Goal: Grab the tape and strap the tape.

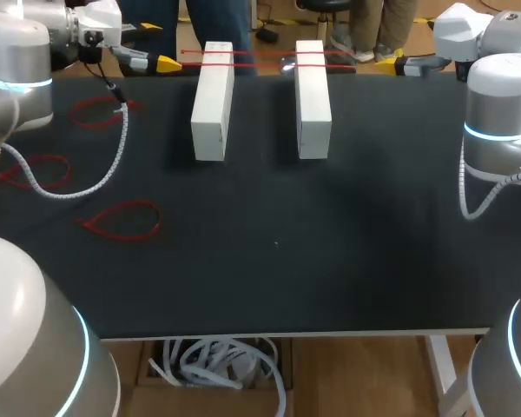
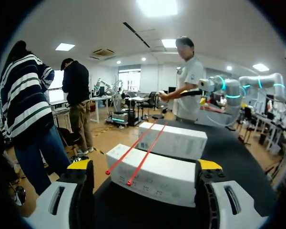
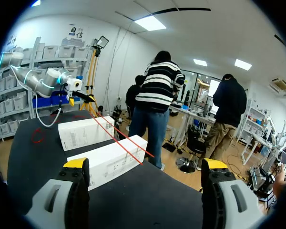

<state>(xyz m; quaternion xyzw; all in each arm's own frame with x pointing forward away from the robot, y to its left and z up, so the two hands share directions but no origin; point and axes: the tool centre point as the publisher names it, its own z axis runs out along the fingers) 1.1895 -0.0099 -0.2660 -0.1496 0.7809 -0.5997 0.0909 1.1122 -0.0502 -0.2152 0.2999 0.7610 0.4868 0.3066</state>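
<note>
The desk [image 1: 330, 261] bore red loops [image 1: 122, 219] that the left wrist view missed. Thin red tape [image 2: 148, 152] crossed two boxes [image 1: 213, 104]; left tool [image 2: 145, 167] and right tool [image 3: 145, 164] gaped.

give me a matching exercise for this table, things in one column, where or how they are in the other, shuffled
A two red tape strips
B three red tape loops
C two white rectangular boxes
D left gripper with yellow tips

1 open, at the far left edge
2 flat on the black table, left side
3 side by side, apart
4 across both boxes' far ends

Pairs: A-4, B-2, C-3, D-1
</note>
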